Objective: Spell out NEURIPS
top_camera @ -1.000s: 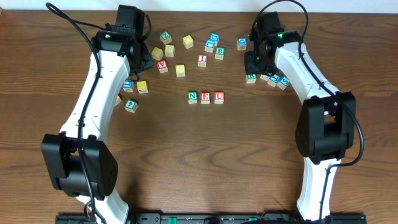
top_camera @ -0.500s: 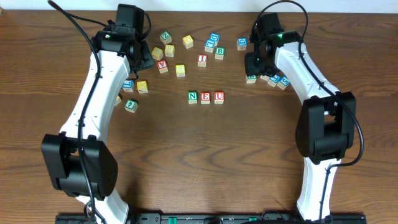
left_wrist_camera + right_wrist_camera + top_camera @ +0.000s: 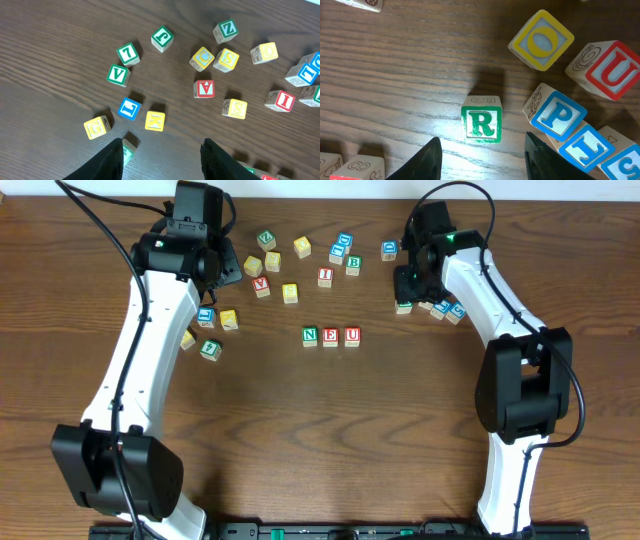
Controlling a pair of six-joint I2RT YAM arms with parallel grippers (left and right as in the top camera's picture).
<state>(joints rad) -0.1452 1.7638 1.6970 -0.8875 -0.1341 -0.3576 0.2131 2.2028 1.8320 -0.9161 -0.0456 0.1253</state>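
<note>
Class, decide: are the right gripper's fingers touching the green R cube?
Apart. The right wrist view shows the green R cube lying between the fingers of the right gripper, a gap on either side.

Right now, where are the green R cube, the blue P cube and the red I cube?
green R cube (image 3: pixel 481 124): right wrist view, on the lettered face.
blue P cube (image 3: pixel 559 117): right wrist view, on the lettered face.
red I cube (image 3: pixel 325 276): overhead view, on its top face.

Row: N cube (image 3: pixel 310 336), E cube (image 3: pixel 331 336), U cube (image 3: pixel 352 336). Apart: R cube (image 3: pixel 481 124), P cube (image 3: pixel 559 116), I cube (image 3: pixel 325 276).
</note>
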